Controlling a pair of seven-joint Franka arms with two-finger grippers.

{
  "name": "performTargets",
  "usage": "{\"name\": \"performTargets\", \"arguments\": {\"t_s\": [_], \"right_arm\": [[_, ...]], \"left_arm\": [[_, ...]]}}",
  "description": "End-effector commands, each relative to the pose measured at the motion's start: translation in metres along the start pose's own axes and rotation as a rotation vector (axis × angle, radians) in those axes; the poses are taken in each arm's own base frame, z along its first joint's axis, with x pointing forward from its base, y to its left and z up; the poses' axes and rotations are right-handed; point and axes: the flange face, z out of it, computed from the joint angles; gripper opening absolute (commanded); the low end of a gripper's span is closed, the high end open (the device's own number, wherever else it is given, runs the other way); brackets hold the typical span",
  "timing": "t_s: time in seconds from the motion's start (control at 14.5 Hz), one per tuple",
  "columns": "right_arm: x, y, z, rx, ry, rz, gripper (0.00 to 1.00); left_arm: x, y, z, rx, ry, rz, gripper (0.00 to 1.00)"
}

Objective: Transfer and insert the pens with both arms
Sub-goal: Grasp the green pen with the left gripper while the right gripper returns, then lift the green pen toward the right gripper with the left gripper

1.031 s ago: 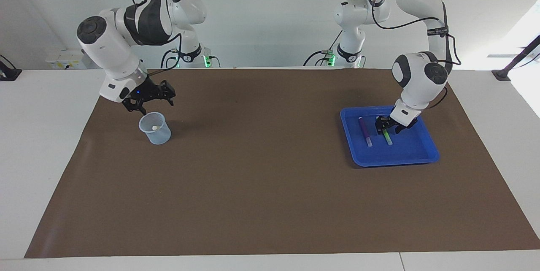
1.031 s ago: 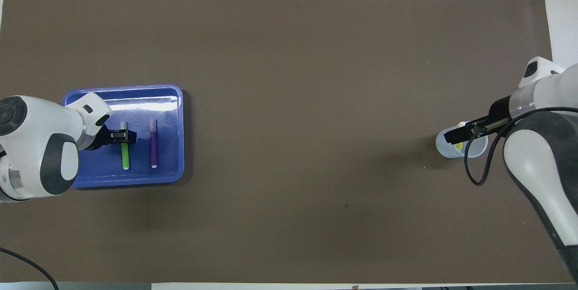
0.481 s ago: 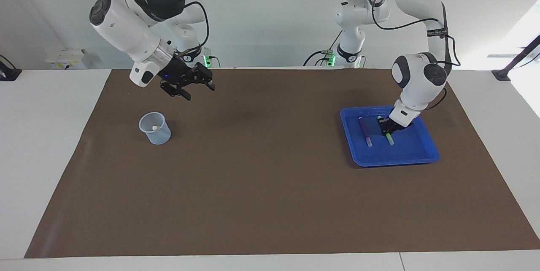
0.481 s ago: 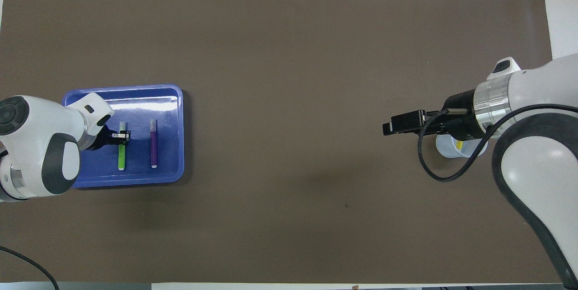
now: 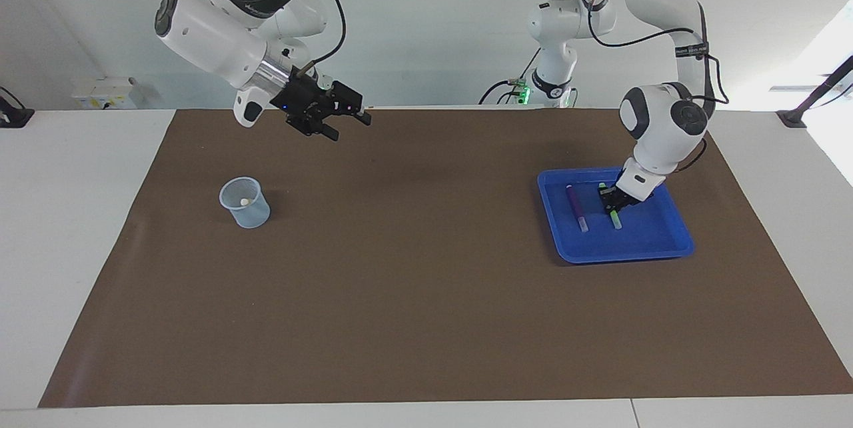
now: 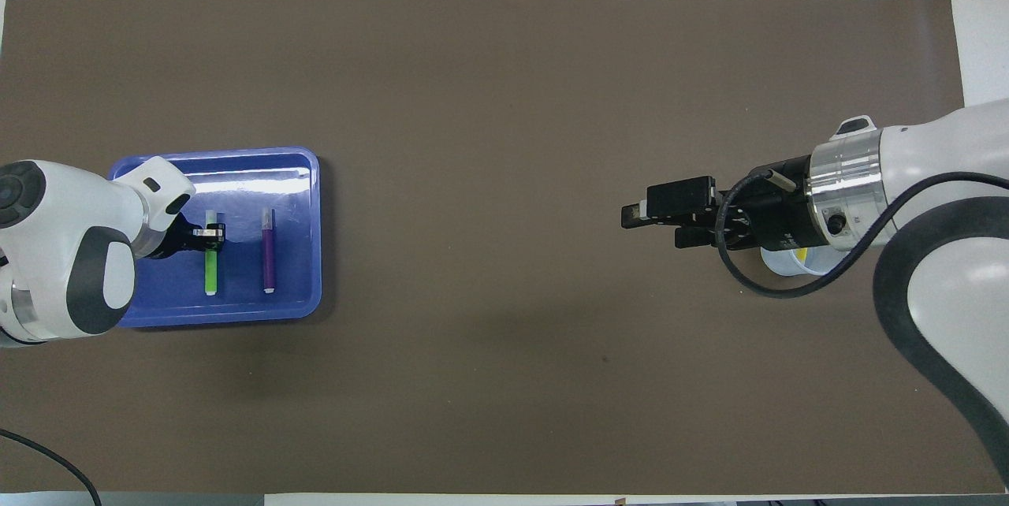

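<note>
1. Tray: blue, shallow and rectangular, on the brown mat toward the left arm's end of the table; it serves as the landmark for every place below.
2. Green pen: lies flat inside the tray, lengthwise along the line from the robots outward.
3. Purple pen: lies flat inside the tray, parallel to the green pen and apart from it, on the side of the tray toward the table's middle.
4. Left gripper: down inside the tray, its fingers closed narrowly across the green pen near the end of it that lies farther from the robots; the pen rests on the tray floor.
5. Beaker: clear plastic, upright on the mat well apart from the tray, toward the right arm's end of the table; the yellow pen stands inside it, its pale end showing through the mouth.
6. Right gripper: raised in the air over bare mat, on the tray side of the beaker; fingers spread apart, nothing between them.
</note>
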Motion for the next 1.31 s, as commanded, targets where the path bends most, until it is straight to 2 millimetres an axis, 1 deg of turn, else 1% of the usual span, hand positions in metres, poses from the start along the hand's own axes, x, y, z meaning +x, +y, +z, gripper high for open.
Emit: {"name": "performTargets", "arguments": {"t_s": [0.0,0.07,0.14,0.21,0.34,0.41,0.55,0.69,0.76,0.89,0.96,1.03,1.1,1.24], "right_arm": [[-0.01,-0.026,0.016,0.066,0.02,0.091,1.0],[-0.013,-0.034,0.023,0.071,0.026,0.1,1.0],[-0.018,-0.042,0.032,0.07,0.031,0.096,1.0],[-0.022,-0.049,0.039,0.071,0.039,0.097,1.0],[-0.022,-0.05,0.04,0.075,0.048,0.119,1.0],[-0.021,-0.051,0.04,0.078,0.056,0.121,1.0],[-0.024,-0.059,0.047,0.082,0.076,0.106,1.0],[-0.023,-0.055,0.052,0.084,0.106,0.118,1.0],[-0.025,-0.051,0.055,0.084,0.125,0.119,1.0],[-0.033,-0.062,0.067,0.158,0.157,0.145,1.0],[-0.04,-0.064,0.079,0.176,0.177,0.157,1.0],[-0.045,-0.065,0.085,0.192,0.199,0.167,1.0],[-0.046,-0.066,0.087,0.225,0.211,0.191,1.0],[-0.04,-0.062,0.087,0.254,0.248,0.223,1.0]], "left_arm": [[0.021,0.003,-0.049,0.016,-0.053,-0.06,0.0],[0.027,0.006,-0.067,0.017,-0.068,-0.109,0.0],[0.029,0.015,-0.081,0.015,-0.085,-0.169,0.0],[0.032,0.029,-0.096,0.012,-0.095,-0.219,0.0],[0.034,0.054,-0.121,-0.06,-0.122,-0.365,0.0],[0.034,0.07,-0.134,-0.095,-0.139,-0.459,0.0],[0.028,0.099,-0.153,-0.145,-0.175,-0.629,0.0],[0.02,0.129,-0.167,-0.222,-0.221,-0.825,0.0],[0.018,0.138,-0.17,-0.25,-0.247,-0.899,0.0],[0.012,0.16,-0.182,-0.322,-0.305,-1.007,0.0],[0.007,0.171,-0.186,-0.331,-0.324,-1.052,0.0],[0.003,0.184,-0.187,-0.329,-0.337,-1.082,0.0],[-0.001,0.201,-0.189,-0.347,-0.362,-1.124,0.0],[-0.003,0.219,-0.191,-0.391,-0.403,-1.249,0.0]]}}
